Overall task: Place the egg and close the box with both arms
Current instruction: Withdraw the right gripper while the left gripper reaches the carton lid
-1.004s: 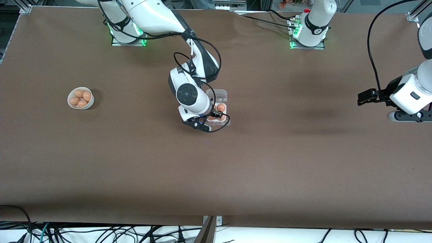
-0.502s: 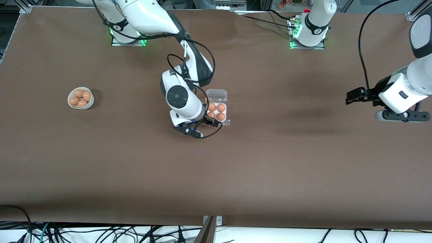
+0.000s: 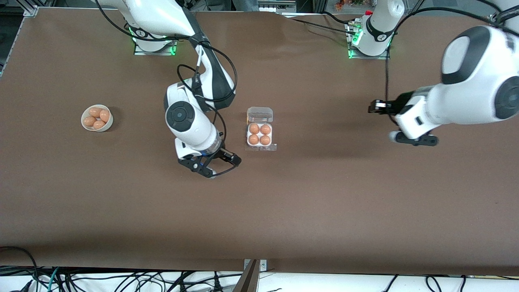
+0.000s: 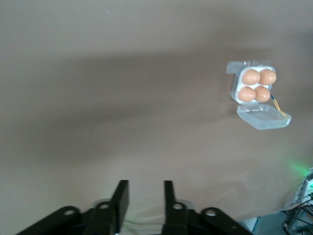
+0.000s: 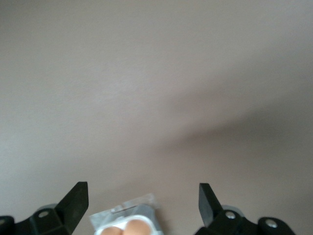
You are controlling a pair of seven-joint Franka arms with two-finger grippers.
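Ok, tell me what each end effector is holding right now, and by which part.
Nothing is held. The right end effector hangs open over bare table beside the box; the left end effector, partly closed and empty, hangs over the table toward its own end.

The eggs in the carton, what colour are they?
The eggs are orange-brown, all four alike, in the white box. The front view shows them best.
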